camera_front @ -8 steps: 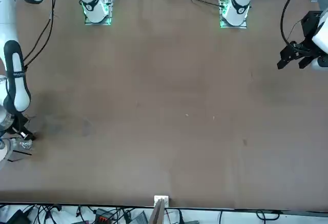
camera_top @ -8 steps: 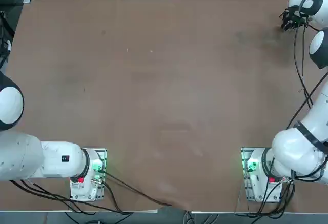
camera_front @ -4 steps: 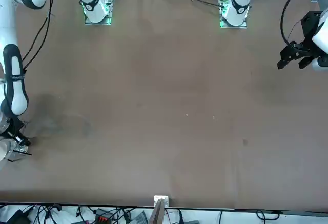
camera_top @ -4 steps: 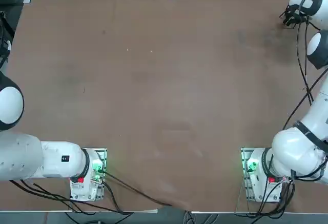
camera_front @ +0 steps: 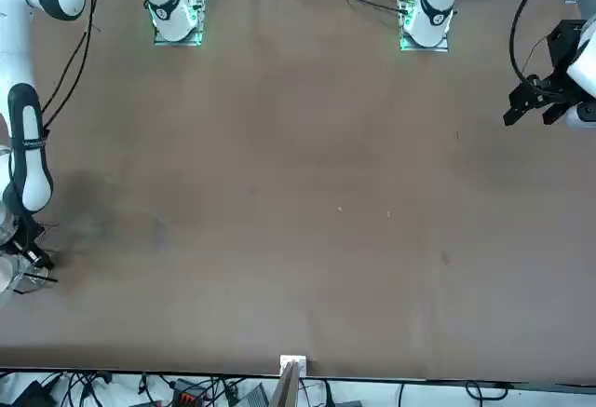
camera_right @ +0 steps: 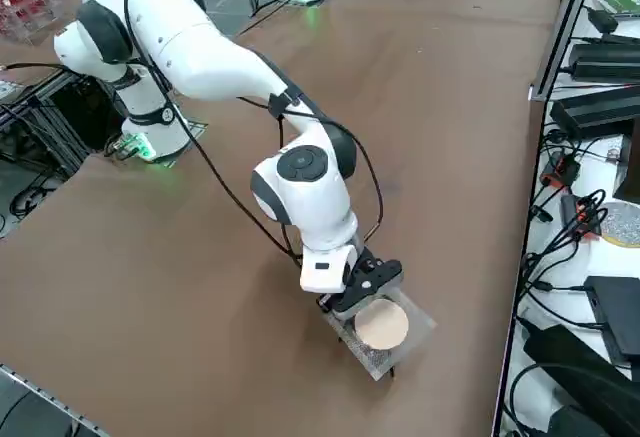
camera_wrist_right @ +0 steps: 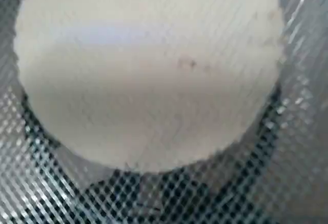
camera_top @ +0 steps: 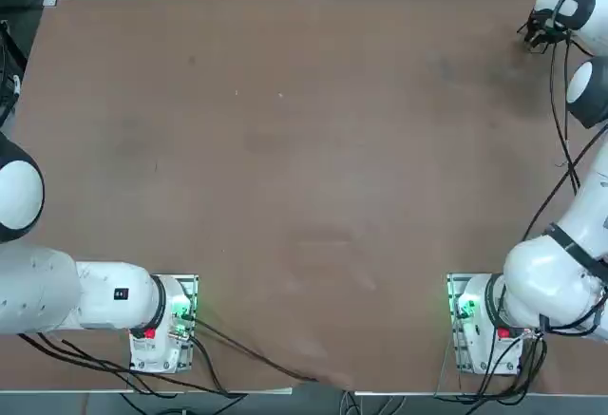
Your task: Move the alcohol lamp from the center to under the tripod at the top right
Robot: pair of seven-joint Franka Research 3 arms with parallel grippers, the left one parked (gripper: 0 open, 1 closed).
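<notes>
Brown tabletop (camera_right: 180,297), cables (camera_right: 572,232) beyond its edge, right pincer (camera_right: 362,295) by tripod (camera_right: 381,325), its opening unclear

Right arm (camera_right: 225,67) bent and reaching downward, its right end effector (camera_right: 362,285) low, near the table

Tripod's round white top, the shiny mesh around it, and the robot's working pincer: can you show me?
Round white top (camera_right: 382,324): right side view, its middle.
Mesh (camera_right: 417,323): same view, a corner.
Right pincer: hidden beneath the mesh.
</notes>
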